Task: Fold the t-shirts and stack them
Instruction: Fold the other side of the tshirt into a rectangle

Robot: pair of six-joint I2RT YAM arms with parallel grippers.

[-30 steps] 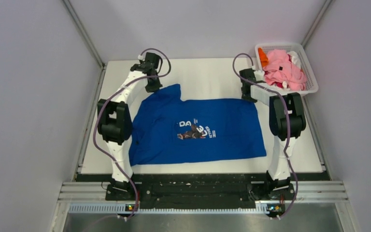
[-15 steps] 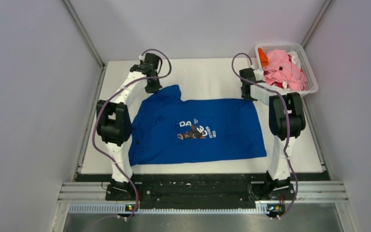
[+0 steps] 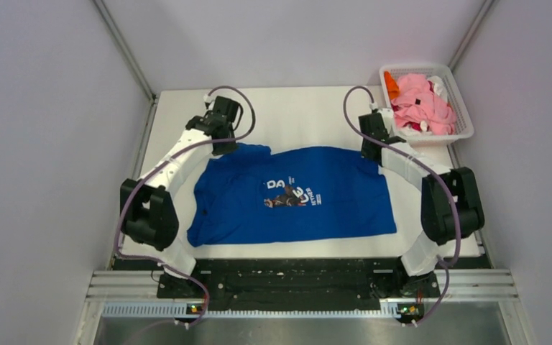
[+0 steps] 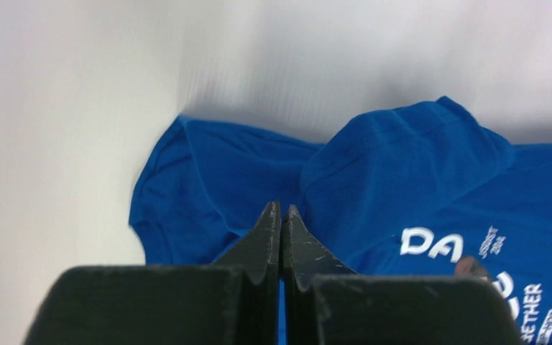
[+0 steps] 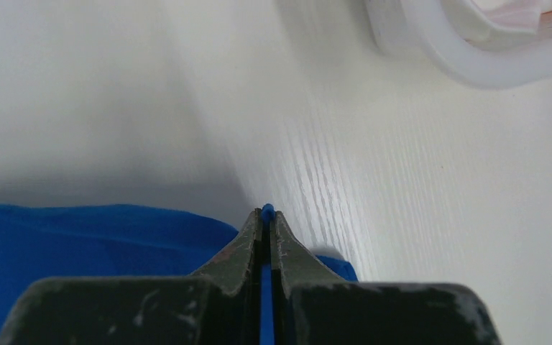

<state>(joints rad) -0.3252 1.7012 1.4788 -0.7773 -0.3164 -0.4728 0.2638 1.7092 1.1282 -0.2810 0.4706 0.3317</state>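
**Both Tools Pinch the Blue T-Shirt's Far Edge**

The left tool (image 3: pixel 223 146) (image 4: pixel 282 209) sits at the 11 o'clock corner of the blue t-shirt (image 3: pixel 345 208) (image 4: pixel 402 165) (image 5: pixel 79 244). Its fingers are pressed together on a sliver of blue cloth, and a sleeve bunches up just past the tips.

The shirt lies spread across the middle of the white tabletop (image 3: pixel 309 115), its white lettered print (image 3: pixel 291 194) facing up.

At the shirt's 1 o'clock corner the right tool (image 3: pixel 371 152) (image 5: pixel 267 213) is closed on the hem (a blue edge shows between the tips in the wrist view).

At 2 o'clock on the tabletop stands the white basket (image 3: pixel 442 136) (image 5: pixel 474 65), holding a pink t-shirt (image 3: pixel 420 100) and an orange t-shirt (image 3: pixel 391 86) crumpled together.
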